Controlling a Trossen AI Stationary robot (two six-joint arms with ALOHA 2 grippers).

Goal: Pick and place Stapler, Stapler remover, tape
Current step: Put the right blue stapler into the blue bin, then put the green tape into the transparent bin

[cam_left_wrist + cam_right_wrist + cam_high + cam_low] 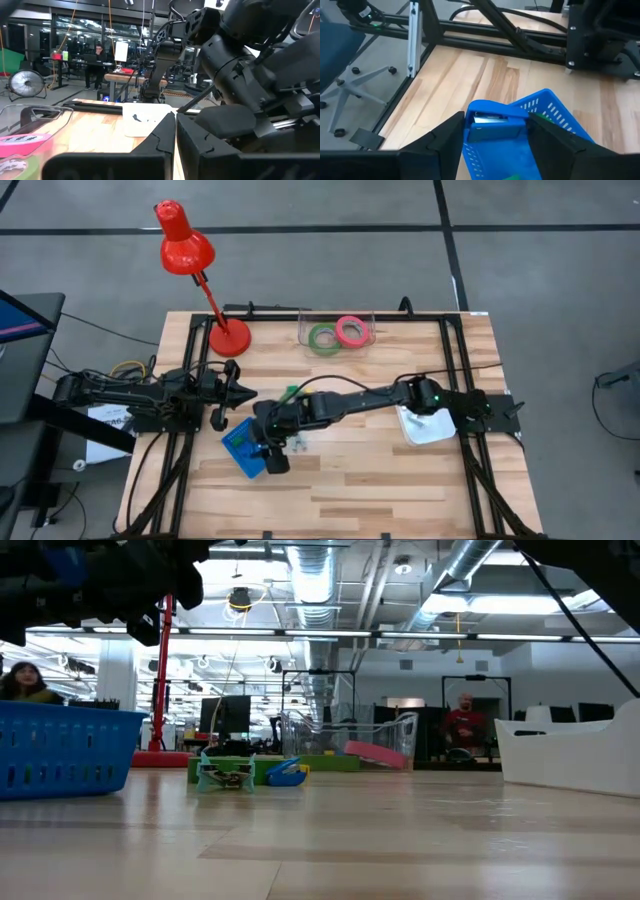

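Over the blue basket (243, 446), at the bench's seven o'clock: right gripper (492, 131), jaws parting around the blue stapler (495, 121). Placing step; next, release fully and lift. Left gripper (243, 393) idle, jaws together.

Bright overhead ceiling lights (470, 602), soft shadows, blurred near foreground
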